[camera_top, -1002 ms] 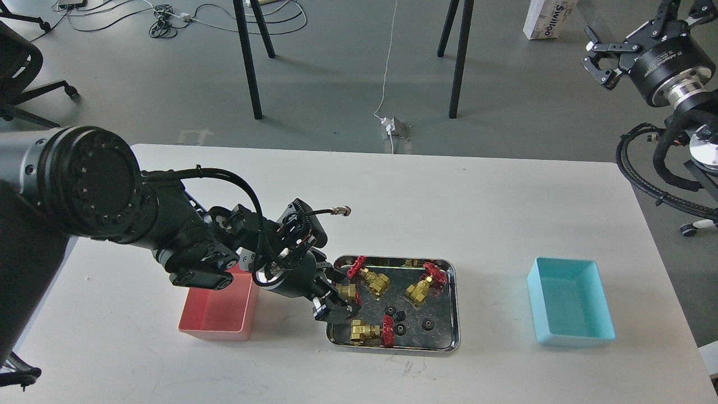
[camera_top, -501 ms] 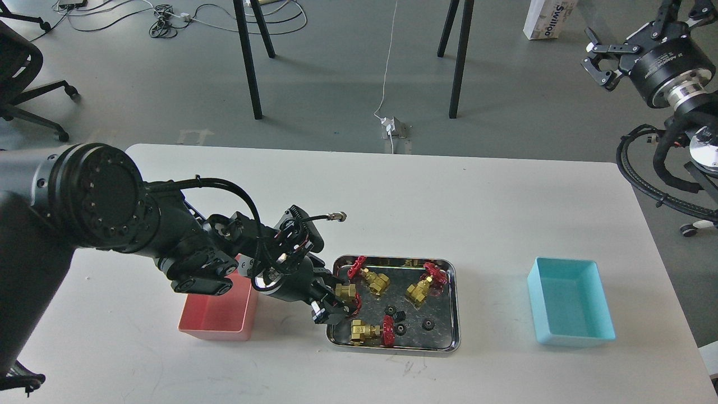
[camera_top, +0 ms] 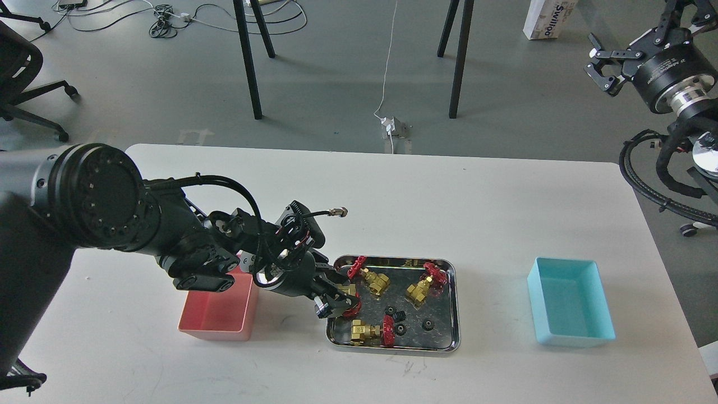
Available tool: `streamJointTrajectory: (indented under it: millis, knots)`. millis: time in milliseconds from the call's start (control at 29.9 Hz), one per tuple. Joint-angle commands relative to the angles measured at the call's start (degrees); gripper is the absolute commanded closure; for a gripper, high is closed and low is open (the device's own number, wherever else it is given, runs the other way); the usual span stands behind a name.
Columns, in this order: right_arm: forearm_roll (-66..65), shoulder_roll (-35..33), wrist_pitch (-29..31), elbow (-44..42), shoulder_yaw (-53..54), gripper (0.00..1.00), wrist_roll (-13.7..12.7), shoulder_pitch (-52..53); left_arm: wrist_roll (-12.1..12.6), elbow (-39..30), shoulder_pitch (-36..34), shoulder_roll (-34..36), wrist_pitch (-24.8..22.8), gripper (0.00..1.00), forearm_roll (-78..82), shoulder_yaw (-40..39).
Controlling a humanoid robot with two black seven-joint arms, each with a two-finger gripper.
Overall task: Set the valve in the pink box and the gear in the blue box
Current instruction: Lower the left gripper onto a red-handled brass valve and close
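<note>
Change since a second ago: left gripper (camera_top: 338, 301) moved slightly down at the tray's left edge, closing on the brass valve (camera_top: 349, 292); right arm drifted a little up and right.
Near tray edge: one valve (camera_top: 367, 331) lying flat, red handwheel to its right, just beside the black gears.
Gears: four tiny black gears — gear (camera_top: 400, 329), gear (camera_top: 391, 312), gear (camera_top: 428, 324), gear — lying loose on the steel tray (camera_top: 455, 320), none touched.
Left gripper state: fingers closed around the brass body of the valve at the tray's left side; red handwheel peeking out beneath; whether fully lifted clear of the tray floor, cannot tell.
Pink box (camera_top: 216, 325): sitting just left of the tray, partly under the left arm, visible part holding nothing.
Far tray row: two more valves, one valve (camera_top: 373, 279) and one valve (camera_top: 423, 286), resting inside, apart from the gripper.
Blue box (camera_top: 569, 306): well to the right of the tray, no gear inside.
Right gripper (camera_top: 604, 68): raised far off to the upper right, over the floor, fingers spread, holding nothing.
Meaning for task: grasp judged secured, carry to the pink box likely next; short move leftward over the tray rim. All gears and three other valves yet to sort.
</note>
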Motion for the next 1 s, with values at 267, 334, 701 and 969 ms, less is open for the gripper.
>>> streamJointTrajectory:
  millis: [267,334,701,969]
  knots:
    - [0.0,0.0,0.0,-0.1,0.0,0.01,0.0,-0.2,0.0,-0.1,0.0,0.0,0.0,0.61,0.2,-0.2]
    - [0.0,0.0,0.0,-0.1,0.0,0.01,0.0,-0.5,0.0,-0.1,0.0,0.0,0.0,0.62,0.2,-0.2]
    - [0.0,0.1,0.0,-0.1,0.0,0.01,0.0,-1.0,0.0,-0.2,0.1,0.5,0.6,0.69,0.3,-0.3]
    - [0.0,0.1,0.0,-0.2,0.0,0.01,0.0,-1.0,0.0,-0.7,-0.4,0.8,0.7,0.71,0.4,-0.5]
